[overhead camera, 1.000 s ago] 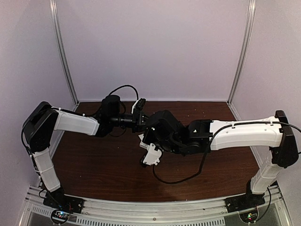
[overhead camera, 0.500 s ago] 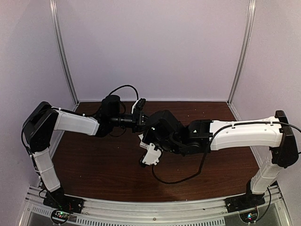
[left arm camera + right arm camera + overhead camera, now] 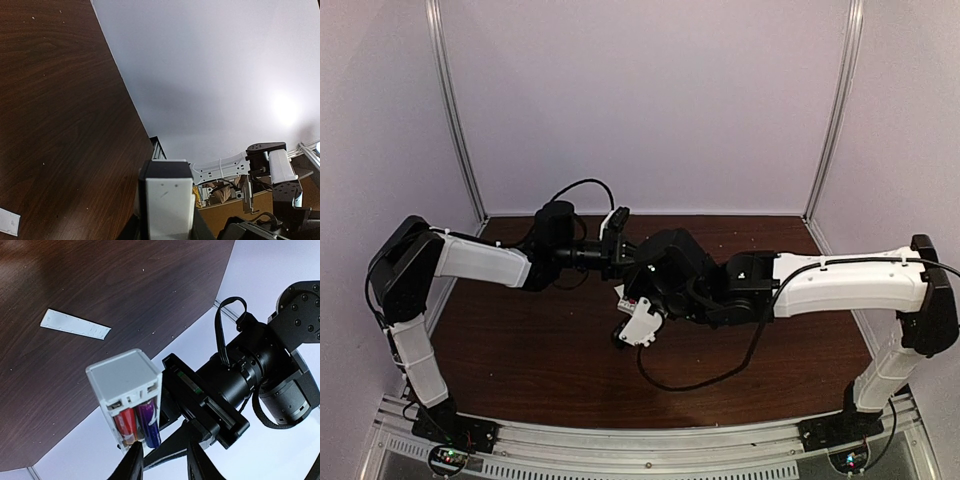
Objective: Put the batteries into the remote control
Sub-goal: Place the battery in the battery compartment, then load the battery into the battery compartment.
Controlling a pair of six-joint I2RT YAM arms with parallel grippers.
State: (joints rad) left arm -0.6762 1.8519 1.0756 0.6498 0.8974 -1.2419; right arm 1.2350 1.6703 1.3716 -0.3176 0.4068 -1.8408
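**Right wrist: 2 batteries sitting in the remote, remote off the desk**

- Remote (image 3: 125, 377) seen end-on, raised above the desk (image 3: 75, 280), battery slot facing the camera.
- 2 batteries side by side in the slot: red one (image 3: 127, 422) on the left, purple one (image 3: 147, 420) on the right, touching along their length.
- Left hand (image 3: 167, 225) grips the remote. In the left wrist view the white bar fills the gap between its dark fingers and runs up away from the lens.
- Right hand (image 3: 165, 460) is narrowly parted with nothing between its 2 fingers (image 3: 131, 460). The tips sit just below the lower ends of the batteries; cannot tell if they touch.
- Thin white cover strip (image 3: 75, 324) lies flat on the desk, well apart from the remote.
- Top view: left arm (image 3: 480, 260) and right arm (image 3: 850, 285) meet over the middle of the desk, wrists close together. The remote is mostly hidden under them there.
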